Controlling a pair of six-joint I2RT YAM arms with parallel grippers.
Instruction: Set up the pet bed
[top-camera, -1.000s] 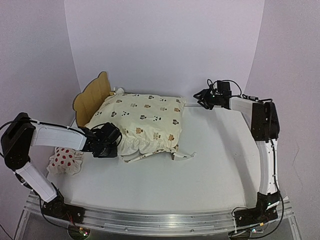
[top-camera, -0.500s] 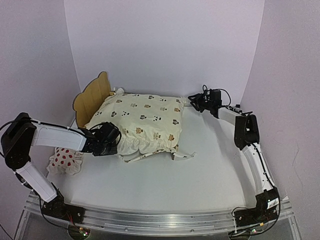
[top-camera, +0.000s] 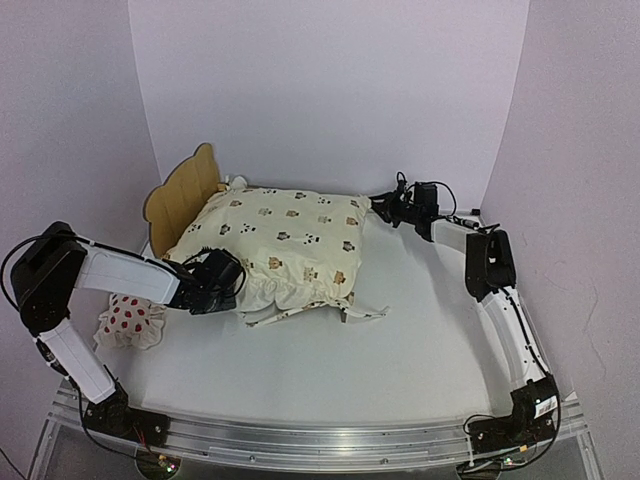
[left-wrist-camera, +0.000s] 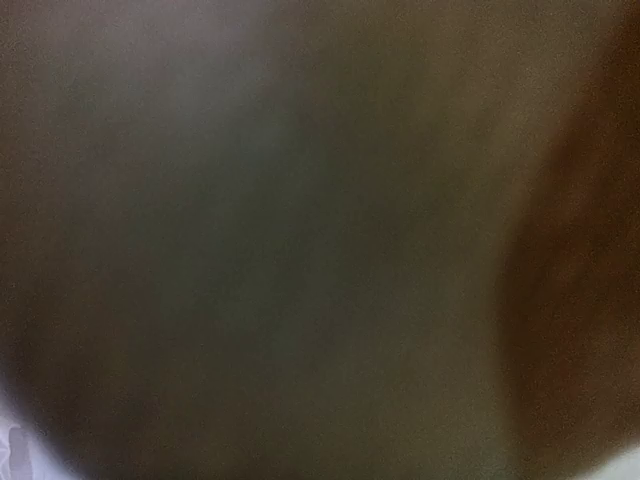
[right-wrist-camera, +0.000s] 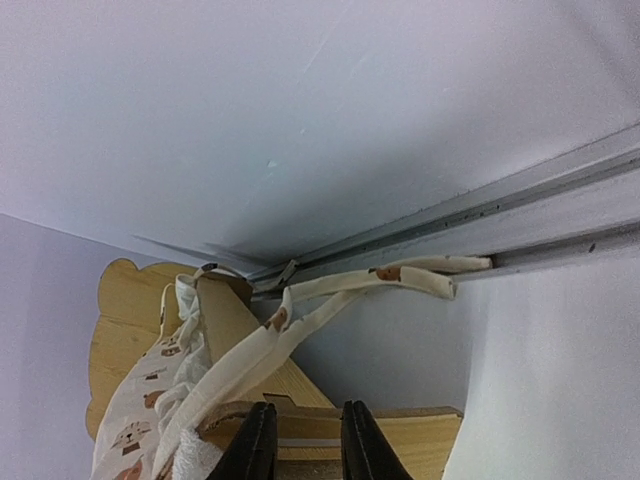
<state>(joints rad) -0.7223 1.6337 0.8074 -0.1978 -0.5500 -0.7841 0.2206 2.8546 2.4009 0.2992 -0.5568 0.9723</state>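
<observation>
The pet bed shows its bear-ear plywood headboard (top-camera: 186, 190) at the back left. The cream bear-print cushion (top-camera: 290, 238) lies on it and hides the base. My left gripper (top-camera: 224, 277) is pressed into the cushion's front left edge; its wrist view is dark and blurred, so its jaws are hidden. My right gripper (top-camera: 381, 208) is at the bed's far right corner. In the right wrist view it (right-wrist-camera: 305, 450) has its jaws apart over the plywood foot rail (right-wrist-camera: 410, 432). The headboard (right-wrist-camera: 125, 320) and the cushion's cloth ties (right-wrist-camera: 330, 300) lie beyond.
A small white pillow with red spots (top-camera: 130, 320) lies on the table at the left, under my left arm. Loose cushion ties (top-camera: 365, 313) trail on the table in front of the bed. White walls stand close behind and beside the bed.
My right arm has stretched out and its gripper has moved left to the bed's far right corner. My left gripper has pushed slightly further into the cushion's edge.
</observation>
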